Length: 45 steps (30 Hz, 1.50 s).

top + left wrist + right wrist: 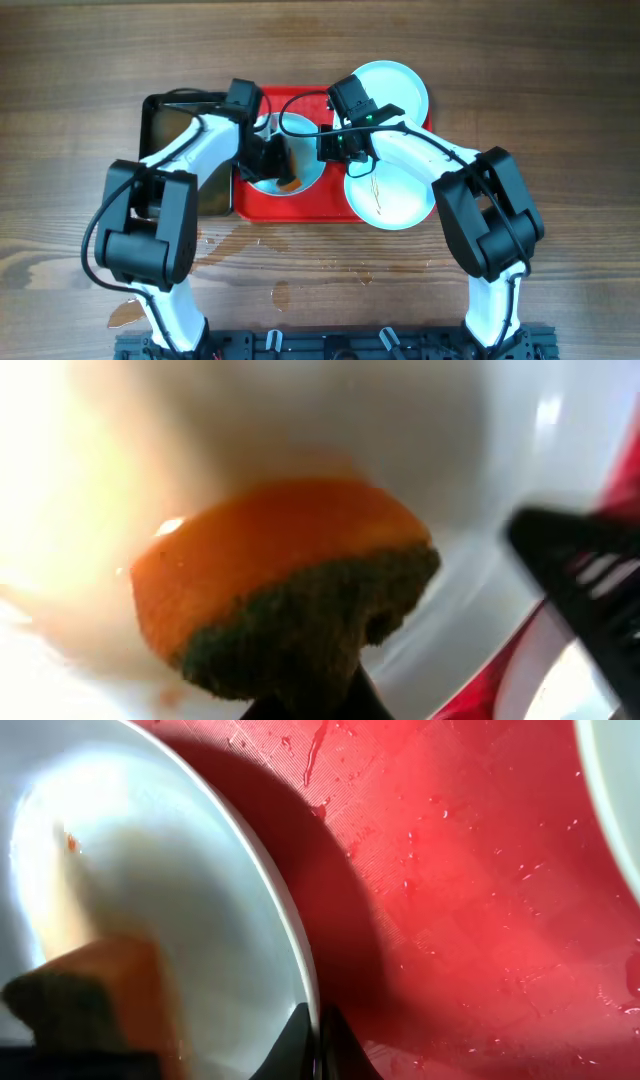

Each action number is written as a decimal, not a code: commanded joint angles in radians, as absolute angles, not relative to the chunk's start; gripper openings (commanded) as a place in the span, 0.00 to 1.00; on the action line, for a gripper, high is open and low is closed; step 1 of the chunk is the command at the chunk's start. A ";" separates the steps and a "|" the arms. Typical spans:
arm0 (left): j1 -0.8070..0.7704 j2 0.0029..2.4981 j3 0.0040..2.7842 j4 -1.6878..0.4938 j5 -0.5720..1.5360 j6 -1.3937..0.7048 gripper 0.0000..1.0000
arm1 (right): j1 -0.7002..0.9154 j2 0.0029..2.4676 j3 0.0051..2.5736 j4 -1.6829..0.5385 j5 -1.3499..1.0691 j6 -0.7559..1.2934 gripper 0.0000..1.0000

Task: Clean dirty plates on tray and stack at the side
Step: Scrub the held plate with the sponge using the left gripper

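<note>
One plate (pixel 300 165) lies on the red tray (pixel 305 208), between both grippers. My left gripper (pixel 268 160) is shut on an orange sponge with a dark green pad (pixel 290 590) and presses it onto this plate (pixel 480 470). My right gripper (pixel 335 148) is shut on the plate's rim (pixel 300 960), with the sponge (pixel 95 1000) visible on the plate. A second plate (pixel 392 85) rests at the tray's far right corner. A third plate (pixel 395 195), with thin brown streaks, lies at the tray's right edge.
A black tray of brownish water (pixel 175 130) stands left of the red tray. Water drops and puddles (pixel 285 293) lie on the wooden table (pixel 560 100) in front of the tray. The red tray floor is wet (pixel 480 900).
</note>
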<state>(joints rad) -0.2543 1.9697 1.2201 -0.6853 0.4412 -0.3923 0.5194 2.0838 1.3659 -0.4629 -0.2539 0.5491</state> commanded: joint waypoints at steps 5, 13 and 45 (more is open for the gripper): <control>-0.323 2.042 1.211 -0.490 -0.100 -0.375 0.04 | 0.524 2.115 1.379 -0.464 -0.264 0.546 0.04; -0.323 2.023 1.235 -0.765 -0.213 -0.516 0.04 | 0.524 2.115 1.379 -0.460 -0.264 0.546 0.05; -0.414 2.025 1.230 -0.891 0.168 -0.564 0.04 | 0.524 2.115 1.379 -0.455 -0.265 0.550 0.05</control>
